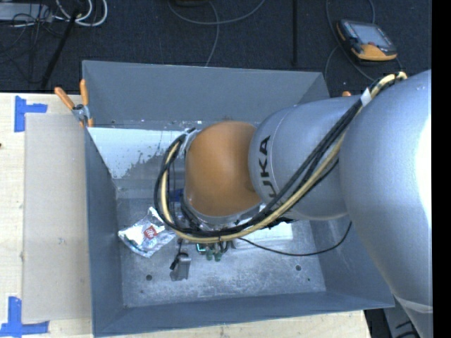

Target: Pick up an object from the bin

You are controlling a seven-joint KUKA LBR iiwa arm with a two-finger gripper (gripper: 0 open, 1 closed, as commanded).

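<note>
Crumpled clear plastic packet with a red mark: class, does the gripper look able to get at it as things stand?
Probably yes. The crumpled clear plastic packet lies in the open on the floor of the grey metal bin, with nothing lying on it, and the gripper hangs close beside it.

the floor of the bin (104,224) is free along the near wall, in the near right corner, and in a narrow strip by the left wall. the arm (317,153) with its orange cover (218,171) and cables (166,182) blocks the middle and the right side. a crumpled wrapper (146,235) and a small dark piece (180,266) lie just left of it, near each other.
</note>
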